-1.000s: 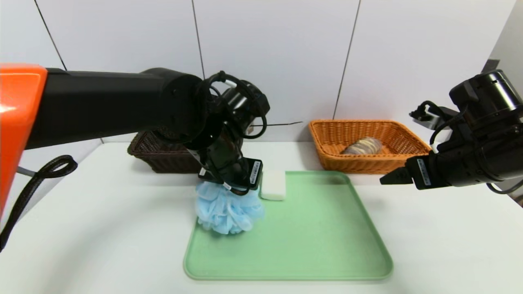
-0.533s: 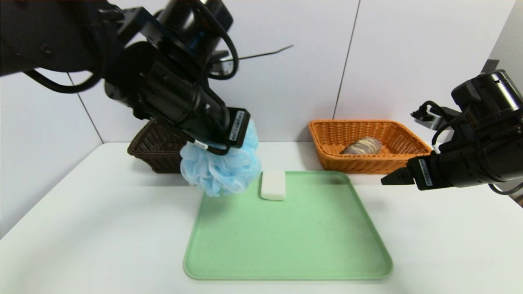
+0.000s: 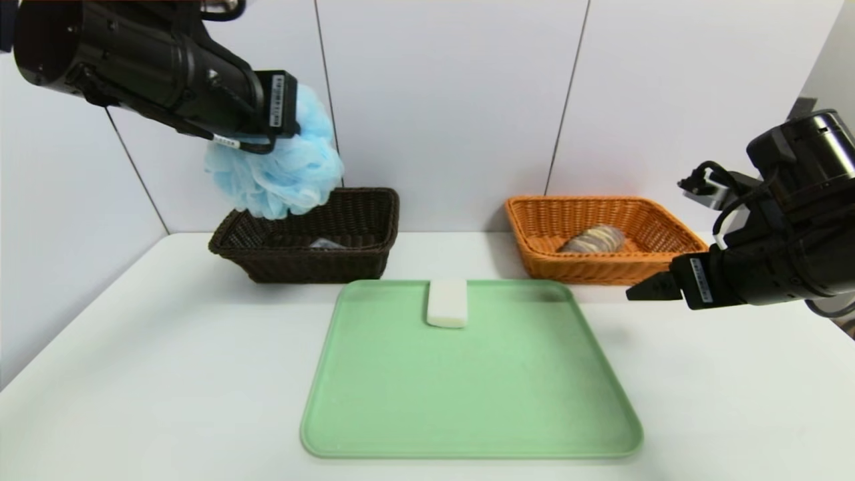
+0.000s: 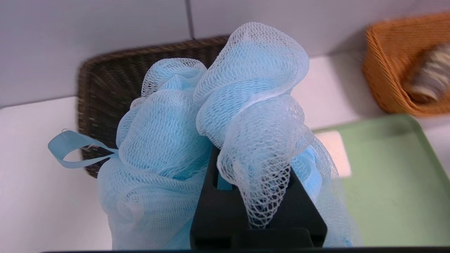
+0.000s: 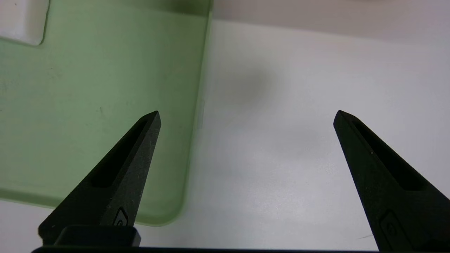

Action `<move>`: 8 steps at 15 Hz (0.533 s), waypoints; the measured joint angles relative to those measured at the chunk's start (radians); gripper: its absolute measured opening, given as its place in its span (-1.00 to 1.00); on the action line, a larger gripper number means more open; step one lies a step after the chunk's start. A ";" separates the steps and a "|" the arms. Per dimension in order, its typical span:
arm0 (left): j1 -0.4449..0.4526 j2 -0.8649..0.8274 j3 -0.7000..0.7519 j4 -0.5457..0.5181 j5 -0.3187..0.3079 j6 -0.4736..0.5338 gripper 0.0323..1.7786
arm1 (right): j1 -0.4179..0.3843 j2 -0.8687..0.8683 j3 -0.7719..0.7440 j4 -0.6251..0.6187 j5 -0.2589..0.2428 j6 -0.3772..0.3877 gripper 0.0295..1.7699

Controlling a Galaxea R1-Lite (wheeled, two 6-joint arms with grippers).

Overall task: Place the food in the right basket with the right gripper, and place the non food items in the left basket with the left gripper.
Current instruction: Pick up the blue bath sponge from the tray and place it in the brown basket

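Note:
My left gripper [image 3: 294, 143] is shut on the fluffy light blue bath pouf [image 3: 277, 170], held high above the left end of the dark brown basket [image 3: 364, 264]. Its mesh [image 4: 211, 116] hides the fingertips in the left wrist view. A grey case [image 3: 327, 244] lies inside that basket. The white soap bar [image 3: 447, 302] rests at the far edge of the green tray [image 3: 467, 401]. The striped bread loaf [image 3: 593, 239] lies in the orange basket [image 3: 534, 260]. At the right, my right gripper [image 3: 634, 292] hangs open and empty over the bare table beside the tray [image 5: 105, 88].
The white table [image 3: 147, 374] runs around the tray, with a white panelled wall just behind both baskets. The tray's right rim [image 5: 197, 116] lies under the right gripper's one finger.
The left arm has lifted the pouf off the tray and carried it up and to the left, over the dark brown basket. The right arm has stayed still.

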 joint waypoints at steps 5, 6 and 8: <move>0.177 0.096 0.001 -0.196 -0.006 0.100 -0.88 | 0.000 -0.027 0.016 -0.005 0.001 0.000 0.92; 0.196 0.122 0.001 -0.210 -0.015 0.107 -0.88 | 0.000 -0.032 0.018 -0.003 0.000 0.001 0.92; 0.222 0.173 0.001 -0.220 -0.063 0.110 -0.88 | -0.004 -0.039 0.025 -0.002 -0.001 0.003 0.92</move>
